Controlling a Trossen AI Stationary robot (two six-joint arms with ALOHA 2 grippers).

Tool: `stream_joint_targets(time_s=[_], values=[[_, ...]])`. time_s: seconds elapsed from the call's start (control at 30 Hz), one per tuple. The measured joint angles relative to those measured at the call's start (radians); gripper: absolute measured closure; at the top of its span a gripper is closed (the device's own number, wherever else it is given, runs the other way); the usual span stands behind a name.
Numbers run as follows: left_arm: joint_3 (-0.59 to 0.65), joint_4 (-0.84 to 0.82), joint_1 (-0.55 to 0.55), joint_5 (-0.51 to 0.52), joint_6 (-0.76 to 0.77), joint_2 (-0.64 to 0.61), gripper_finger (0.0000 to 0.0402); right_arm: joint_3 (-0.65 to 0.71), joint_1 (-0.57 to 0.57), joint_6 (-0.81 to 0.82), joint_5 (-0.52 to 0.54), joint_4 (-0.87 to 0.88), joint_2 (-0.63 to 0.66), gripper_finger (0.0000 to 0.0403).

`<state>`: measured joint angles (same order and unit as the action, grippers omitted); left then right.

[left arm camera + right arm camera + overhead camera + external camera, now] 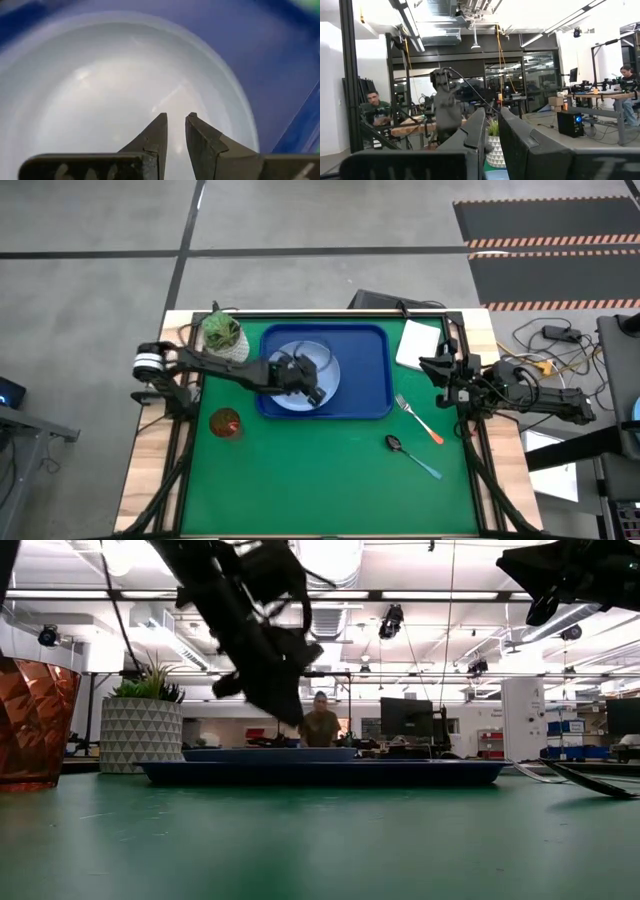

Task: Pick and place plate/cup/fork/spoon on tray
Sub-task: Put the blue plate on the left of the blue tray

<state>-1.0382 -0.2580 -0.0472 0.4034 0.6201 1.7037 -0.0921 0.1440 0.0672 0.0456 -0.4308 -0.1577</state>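
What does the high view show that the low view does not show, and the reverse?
Only the high view shows the white rectangular block.

Only the low view shows the room behind the table, with a person and a dark monitor.

Both show the orange-handled metal fork and the blue-handled spoon lying on the green mat, the dark blue plastic tray, the red-orange translucent cup, the white pot with a green plant, and the left gripper over the pale blue round plate.
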Motion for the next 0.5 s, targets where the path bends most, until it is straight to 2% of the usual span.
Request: stream_joint_targets(time_s=[0.23, 0.4, 0.5], values=[[-0.013, 0.004, -0.005, 0.001, 0.002, 0.134, 0.0352, 0.000, 0.000, 0.002, 0.000, 0.007, 0.000, 0.0360], [-0.010, 0.006, -0.028, 0.012, -0.024, 0.144, 0.0352, 0.000, 0.000, 0.002, 0.000, 0.008, 0.000, 0.0360], [-0.007, -0.012, -0.044, 0.058, -0.056, 0.141, 0.0352, 0.000, 0.000, 0.002, 0.000, 0.009, 0.000, 0.0360]])
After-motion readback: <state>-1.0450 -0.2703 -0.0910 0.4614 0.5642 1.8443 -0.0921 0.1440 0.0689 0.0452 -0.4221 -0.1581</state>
